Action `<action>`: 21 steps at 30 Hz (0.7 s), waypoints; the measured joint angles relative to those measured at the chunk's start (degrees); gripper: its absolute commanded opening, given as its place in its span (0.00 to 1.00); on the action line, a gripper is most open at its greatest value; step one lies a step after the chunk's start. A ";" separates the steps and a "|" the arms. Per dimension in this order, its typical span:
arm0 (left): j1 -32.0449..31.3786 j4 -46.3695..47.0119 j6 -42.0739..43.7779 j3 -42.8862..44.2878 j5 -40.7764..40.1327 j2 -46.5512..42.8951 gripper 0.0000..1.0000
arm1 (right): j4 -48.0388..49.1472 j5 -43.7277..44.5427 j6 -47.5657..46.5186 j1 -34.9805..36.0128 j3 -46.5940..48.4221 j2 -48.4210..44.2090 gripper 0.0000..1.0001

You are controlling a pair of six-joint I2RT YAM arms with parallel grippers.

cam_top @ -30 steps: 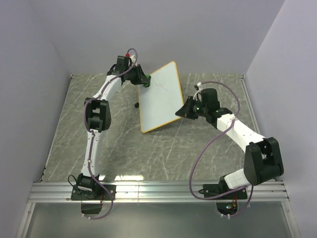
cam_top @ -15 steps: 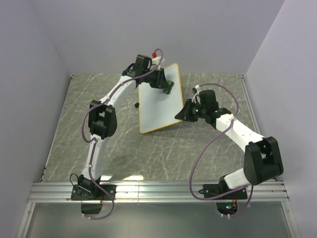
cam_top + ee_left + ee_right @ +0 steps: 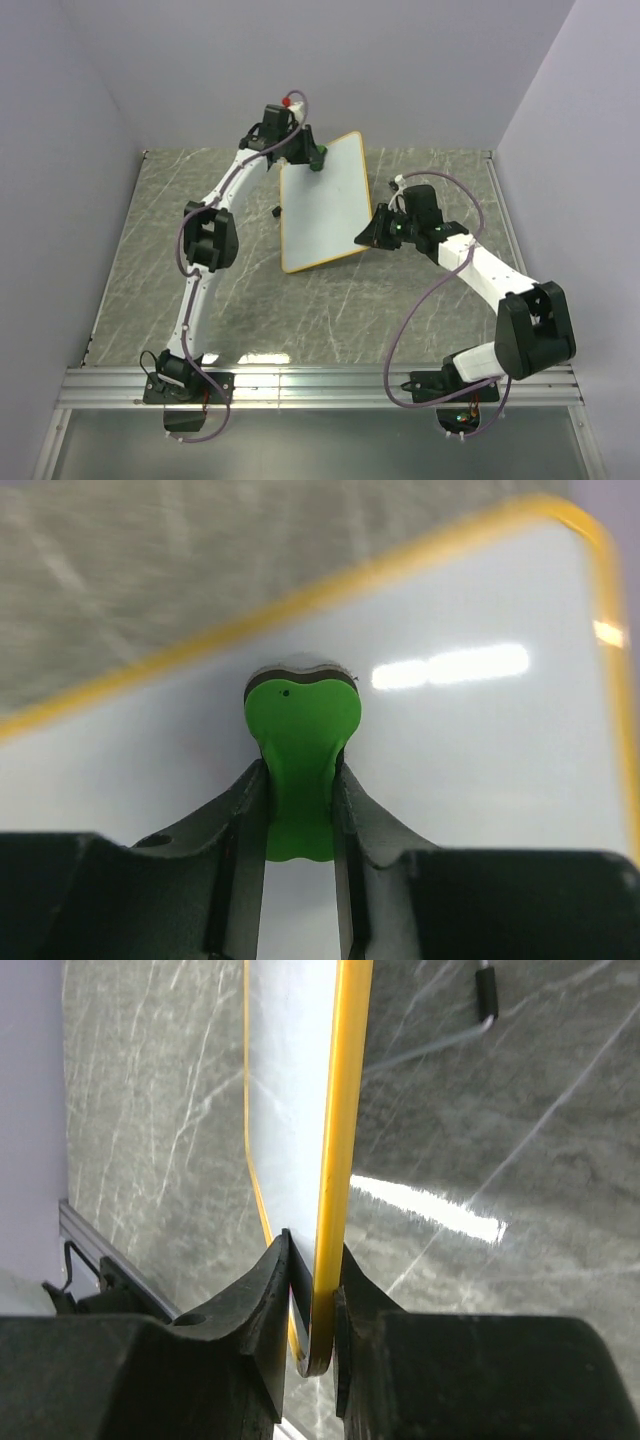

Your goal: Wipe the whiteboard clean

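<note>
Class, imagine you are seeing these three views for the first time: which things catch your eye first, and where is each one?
The whiteboard, yellow-rimmed, stands out first, propped at a slant in the middle of the grey marbled table. Next comes the bright green eraser, pinched in the left gripper against the board's face near its top edge. The right gripper clamps the board's rim on the right side.

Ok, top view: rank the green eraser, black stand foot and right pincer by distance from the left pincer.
1. Green eraser, held in the left pincer.
2. Black stand foot, left of the whiteboard.
3. Right pincer, on the board's right edge.
</note>
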 measured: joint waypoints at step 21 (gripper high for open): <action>4.35 7.26 0.81 -13.92 -9.86 -3.85 0.00 | -5.88 -2.08 -1.57 0.46 2.08 0.81 0.00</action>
